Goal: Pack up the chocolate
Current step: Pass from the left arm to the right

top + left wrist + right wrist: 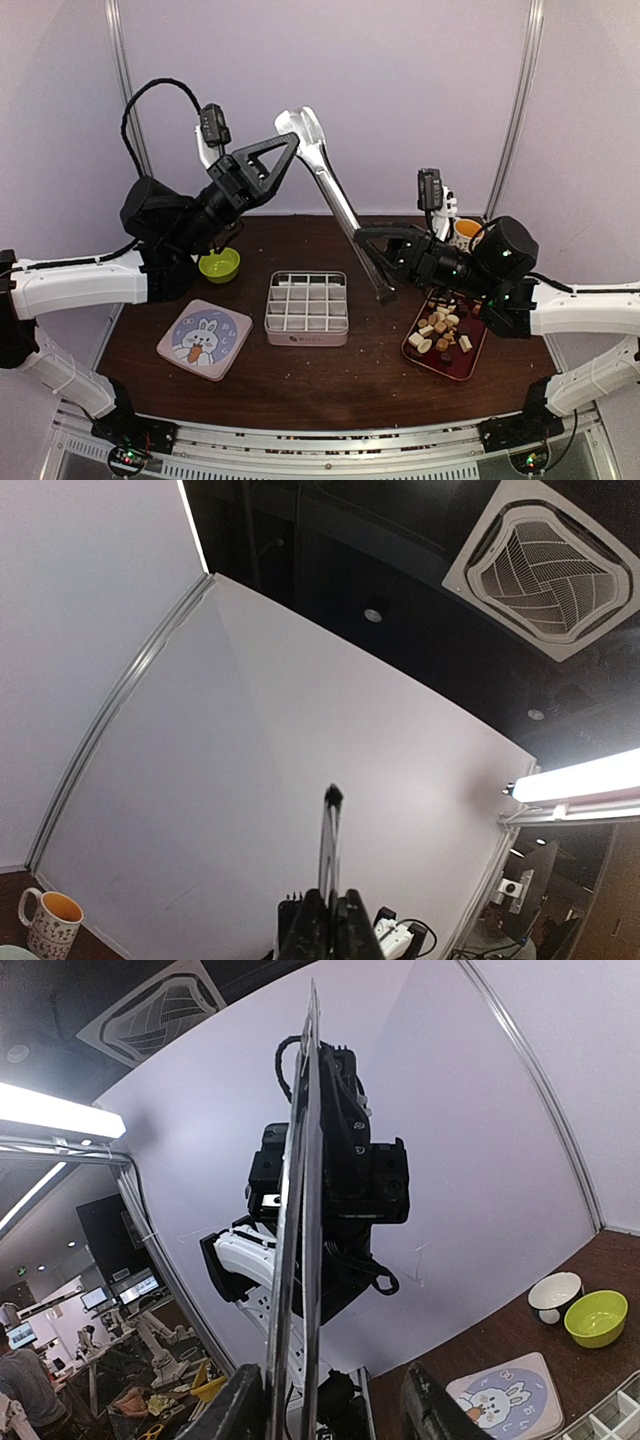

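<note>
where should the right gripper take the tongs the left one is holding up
Likely the lower shaft of the tongs, above the hinge end. The left gripper is shut near the tips, leaving only that slanted lower part free. The right gripper should come in from its own side, straddling both blades flat-on, so closing squeezes them together.

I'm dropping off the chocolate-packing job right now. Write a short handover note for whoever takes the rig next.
Left gripper: shut on the tongs near their tip end, raised above the table.
Right gripper: jaws open around the tongs lower down, one finger clear of them; not gripping yet.
Chocolate: all in the red tray on the right.
Compartment box: mid-table, every cell empty; the rabbit lid lies to its left.
Done: tongs picked up; nothing packed.
Left: probably finish passing the tongs to the right arm, then move pieces into the cells and put the lid on.
</note>
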Robot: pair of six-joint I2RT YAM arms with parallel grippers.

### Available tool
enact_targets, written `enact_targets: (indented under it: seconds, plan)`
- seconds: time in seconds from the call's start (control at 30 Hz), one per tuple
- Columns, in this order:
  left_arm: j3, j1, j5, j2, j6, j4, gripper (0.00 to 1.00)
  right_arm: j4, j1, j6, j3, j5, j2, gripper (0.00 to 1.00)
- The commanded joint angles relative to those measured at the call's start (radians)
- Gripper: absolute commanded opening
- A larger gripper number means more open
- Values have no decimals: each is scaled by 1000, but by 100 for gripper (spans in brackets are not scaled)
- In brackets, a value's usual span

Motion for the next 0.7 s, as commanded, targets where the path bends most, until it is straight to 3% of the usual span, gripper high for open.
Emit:
enact_targets:
  seconds: [0.0,0.4,0.53,0.67]
  plan:
    - [11,8,-15,-7,-4,71,0,24,12,0,15,12,14,48]
    - [-16,8,-42,-11,13,113,0,16,23,-8,11,-2,19,46]
    - [-14,8,-40,-19,33,86,0,14,24,-10,12,2,15,36]
    - [-19,8,-39,-32,64,67,0,6,25,-15,13,7,9,31]
